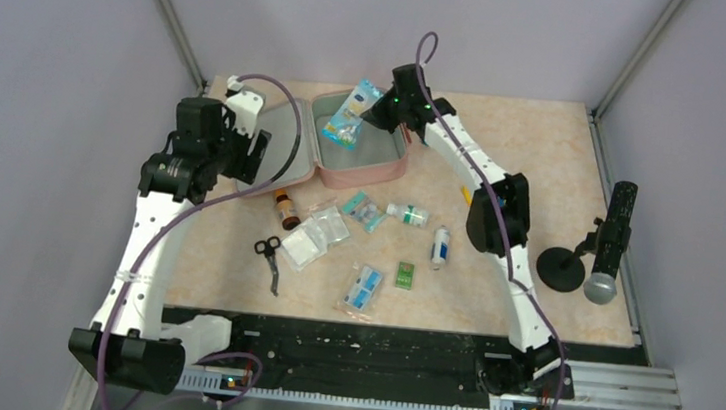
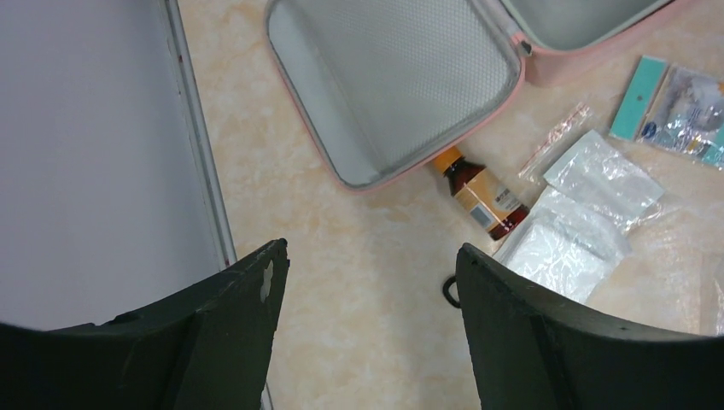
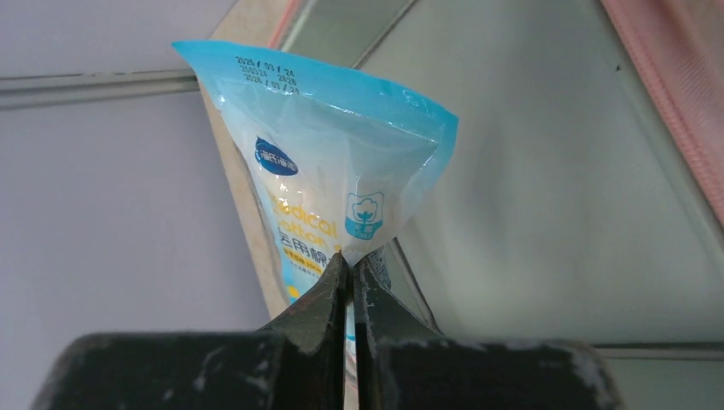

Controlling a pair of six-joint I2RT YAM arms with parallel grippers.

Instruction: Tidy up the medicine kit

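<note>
From above, the large pink soft zip-up medicine kit (image 1: 367, 175) lies open at the far left-centre of the beige table (image 1: 533, 171). Its deep base tray is towards the middle and its lid is folded out flat to the left, so the opened case stretches left to right. The right gripper (image 1: 376, 108) reaches over the base tray, pinching a light-blue plastic pouch of medical cotton (image 1: 352, 114) that hangs above the grey-green lining. The tray therefore lies straight below this gripper, and the right arm is the nearer one to it. The left gripper (image 1: 255, 153) sits by the lid's near edge. Loose supplies lie on the table in front of the case: a brown glass bottle (image 1: 285, 208), clear flat sachets (image 1: 316, 236) and black-handled scissors (image 1: 270, 254).

In the left wrist view, the left gripper (image 2: 371, 256) stands wide apart with nothing between its fingers. Beyond it lies the lid of the kit, with honeycomb-textured grey lining and a thin pink rim, empty as far as can be seen. The brown bottle (image 2: 478, 192) lies just beside the lid's corner, with the sachets (image 2: 589, 213) to the right of it.

In the right wrist view, the right gripper (image 3: 350, 265) is closed tight on the pouch's side, about midway along. The pouch (image 3: 333, 162) reaches past the fingers, with a printed date along its top edge. Behind it are the tray's smooth grey-green floor and, at the right, the pink zip edge. I judge that a lowering and release would drop the pouch in.
</note>
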